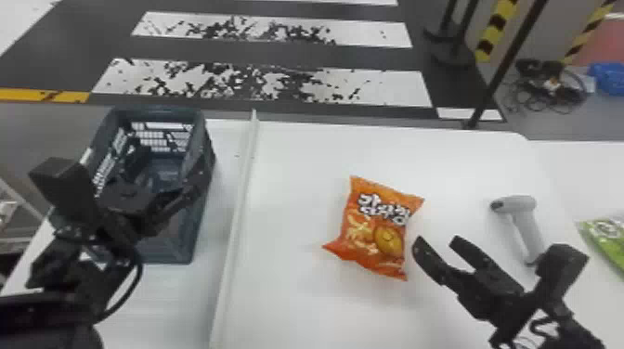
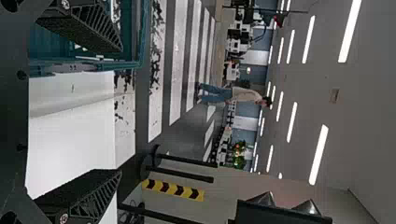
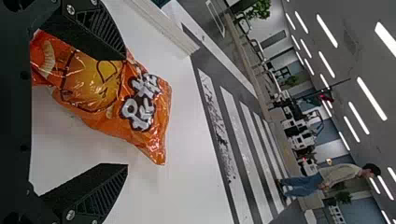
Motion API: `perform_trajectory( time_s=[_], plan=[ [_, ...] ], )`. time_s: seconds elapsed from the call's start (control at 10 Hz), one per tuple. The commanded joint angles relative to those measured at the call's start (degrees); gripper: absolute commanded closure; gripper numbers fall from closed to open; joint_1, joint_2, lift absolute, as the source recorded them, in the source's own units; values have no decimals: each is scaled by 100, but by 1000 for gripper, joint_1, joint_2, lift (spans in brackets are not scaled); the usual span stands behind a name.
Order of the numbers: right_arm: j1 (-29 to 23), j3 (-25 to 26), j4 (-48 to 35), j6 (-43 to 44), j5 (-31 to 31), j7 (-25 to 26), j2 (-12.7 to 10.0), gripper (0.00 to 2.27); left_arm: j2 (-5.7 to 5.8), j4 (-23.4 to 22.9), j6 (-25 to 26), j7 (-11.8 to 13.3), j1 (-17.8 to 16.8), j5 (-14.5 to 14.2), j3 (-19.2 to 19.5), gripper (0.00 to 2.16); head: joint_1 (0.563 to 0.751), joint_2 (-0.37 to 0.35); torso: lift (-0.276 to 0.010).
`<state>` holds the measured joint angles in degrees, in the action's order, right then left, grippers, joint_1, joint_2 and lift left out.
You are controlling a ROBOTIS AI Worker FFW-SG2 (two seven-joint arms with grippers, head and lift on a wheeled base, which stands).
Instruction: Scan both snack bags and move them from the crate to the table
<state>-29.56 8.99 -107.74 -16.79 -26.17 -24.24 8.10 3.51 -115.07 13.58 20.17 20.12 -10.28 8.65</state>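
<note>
An orange snack bag (image 1: 378,232) lies on the white table (image 1: 297,185), face up. My right gripper (image 1: 434,248) stands open just right of the bag, apart from it. In the right wrist view the orange bag (image 3: 116,93) shows beside the upper finger of my right gripper (image 3: 126,112). A green snack bag (image 1: 606,241) lies at the far right edge. The grey scanner (image 1: 529,227) rests on the table beyond my right gripper. Over the dark crate (image 1: 178,246) is my left gripper (image 1: 162,174), open; in the left wrist view my left gripper (image 2: 121,109) has nothing between its fingers.
A raised white strip (image 1: 239,209) runs along the table between the crate and the orange bag. Black posts (image 1: 501,65) stand on the floor past the table's far right edge.
</note>
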Motion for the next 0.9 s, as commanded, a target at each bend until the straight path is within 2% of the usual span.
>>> perform_trajectory(
  time_s=[0.0, 0.3, 0.4, 0.8],
  plan=[
    [249, 41, 16, -901, -90, -125, 7, 110, 0, -113, -26, -145, 150, 0, 110, 80, 695, 0, -88],
    [565, 41, 16, -1955, -125, -371, 25, 110, -9, -227, -272, -1006, 334, 79, -144, 83, 695, 72, -88],
    [627, 50, 16, -2289, -134, -424, 51, 107, 0, -262, -272, -1085, 334, 123, -250, 83, 695, 86, -88],
    [1137, -73, 482, -2940, -213, -723, 165, 107, 0, -280, -149, -1068, 334, 290, -408, 83, 695, 79, -88]
  ],
)
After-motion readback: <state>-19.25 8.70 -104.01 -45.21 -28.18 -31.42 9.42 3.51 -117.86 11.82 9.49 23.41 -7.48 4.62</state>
